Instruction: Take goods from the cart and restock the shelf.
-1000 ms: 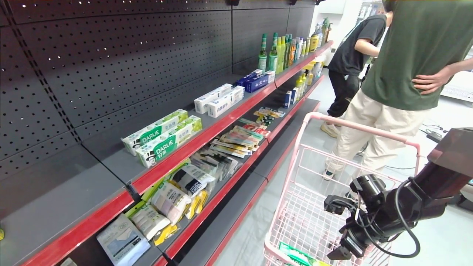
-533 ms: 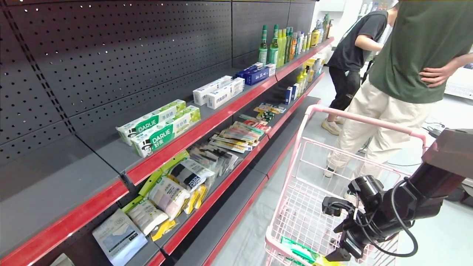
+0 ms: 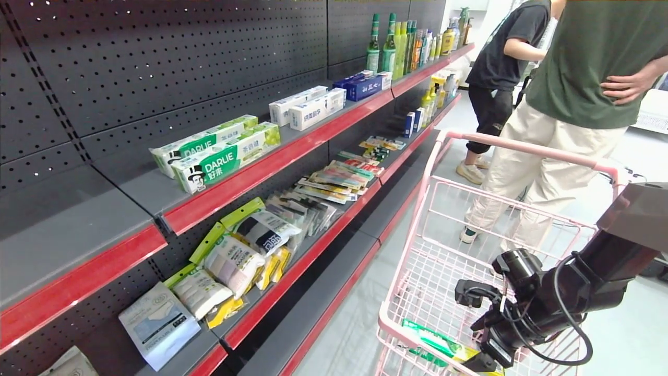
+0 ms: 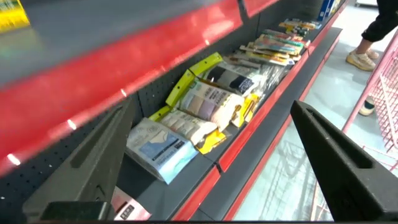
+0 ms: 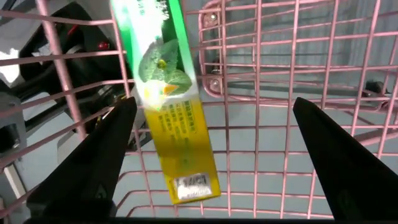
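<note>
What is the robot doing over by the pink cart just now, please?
The robot is restocking a shelf from the pink cart. Its right gripper is down inside the cart, open, above a green and yellow box that lies in the cart and is not yet gripped. The left gripper is open too, holding nothing, and faces the packets on a lower shelf.

green-yellow box (image 5: pixel 169 109), lying in pink cart (image 3: pixel 522 150)

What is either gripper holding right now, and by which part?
Nothing. The right gripper hangs open over the green-and-yellow box in the cart; the left gripper is open, empty.
</note>
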Available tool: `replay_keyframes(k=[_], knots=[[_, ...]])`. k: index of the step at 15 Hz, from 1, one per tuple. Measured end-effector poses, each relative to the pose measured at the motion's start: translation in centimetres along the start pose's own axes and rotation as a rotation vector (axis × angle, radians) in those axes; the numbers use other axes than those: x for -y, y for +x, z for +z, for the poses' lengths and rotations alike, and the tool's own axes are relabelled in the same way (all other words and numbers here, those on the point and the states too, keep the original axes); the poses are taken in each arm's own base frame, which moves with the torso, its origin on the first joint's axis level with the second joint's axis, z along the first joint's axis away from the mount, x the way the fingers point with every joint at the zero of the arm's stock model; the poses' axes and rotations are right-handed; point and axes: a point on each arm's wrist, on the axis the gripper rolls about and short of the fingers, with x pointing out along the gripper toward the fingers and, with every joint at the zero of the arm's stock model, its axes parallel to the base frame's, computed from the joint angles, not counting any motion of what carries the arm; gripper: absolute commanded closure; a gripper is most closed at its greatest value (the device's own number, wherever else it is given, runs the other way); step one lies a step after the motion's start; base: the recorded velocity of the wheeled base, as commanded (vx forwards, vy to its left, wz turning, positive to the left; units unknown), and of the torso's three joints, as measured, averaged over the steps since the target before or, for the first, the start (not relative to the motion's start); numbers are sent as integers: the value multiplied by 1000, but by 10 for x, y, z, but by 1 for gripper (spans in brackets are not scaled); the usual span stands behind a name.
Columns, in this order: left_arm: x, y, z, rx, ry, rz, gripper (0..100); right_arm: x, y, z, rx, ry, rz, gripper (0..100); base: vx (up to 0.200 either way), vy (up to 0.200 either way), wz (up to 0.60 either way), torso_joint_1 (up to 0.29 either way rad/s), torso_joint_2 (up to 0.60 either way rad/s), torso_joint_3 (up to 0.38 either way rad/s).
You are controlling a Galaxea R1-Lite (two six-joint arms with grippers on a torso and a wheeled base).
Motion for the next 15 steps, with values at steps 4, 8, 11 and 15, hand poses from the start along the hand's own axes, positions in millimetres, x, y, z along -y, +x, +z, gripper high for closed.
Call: replay_keyframes(k=[4,8,11,15], knots=[[0,0,0,0,0,0,0,1,-2,2,7,-6,-7,0,0,0,0,-36,104,66],[0,0,0,0,0,0,0,-1,1,4,20,-9,16,0,0,0,0,0,0,0],[0,0,0,0,0,0,0,-1,2,0,36,-4,50,0,0,0,0,0,0,0],[0,0,0,0,0,0,0,-2,6,-2,22,-19,57,0,0,0,0,0,0,0]])
